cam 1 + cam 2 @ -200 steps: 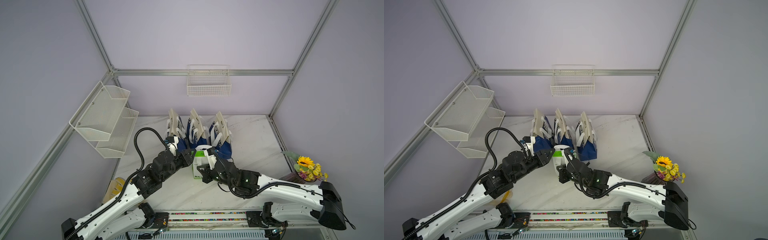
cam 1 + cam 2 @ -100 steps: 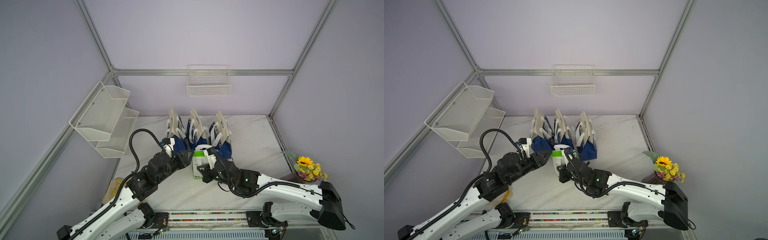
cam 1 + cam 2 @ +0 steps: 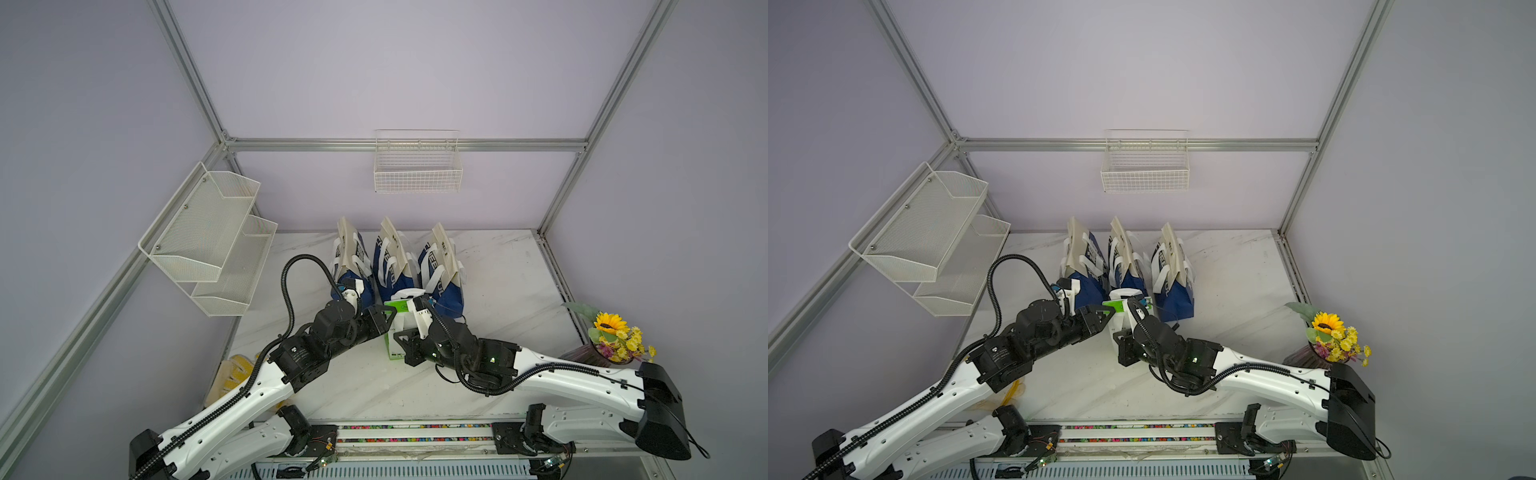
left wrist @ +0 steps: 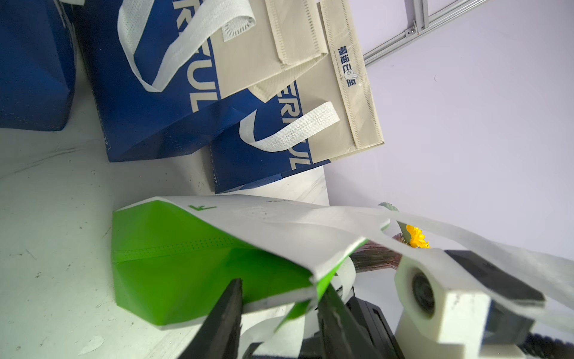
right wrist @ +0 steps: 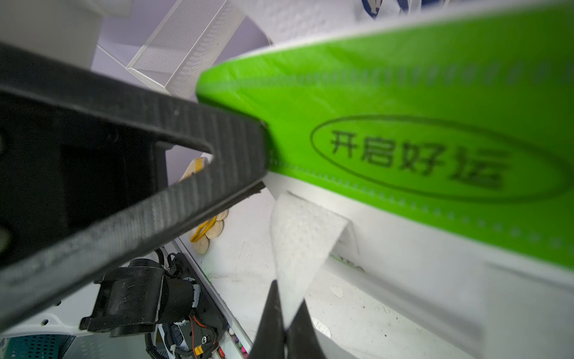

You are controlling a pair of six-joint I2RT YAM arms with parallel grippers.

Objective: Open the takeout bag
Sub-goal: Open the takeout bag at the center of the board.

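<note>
One green-and-white takeout bag [image 4: 186, 264], upright

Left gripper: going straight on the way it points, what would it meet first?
The green takeout bag: its rim lies between the open fingers of the left gripper, so it would press into the green side panel almost at once, though depth is unclear.

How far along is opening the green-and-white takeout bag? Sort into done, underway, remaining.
Done: the right hand is shut on the white handle strap of the takeout bag. Underway: the left hand straddles the bag's rim, jaws apart, not yet clamped. Remaining: grip that rim and pull the mouth apart; it looks unopened.
</note>
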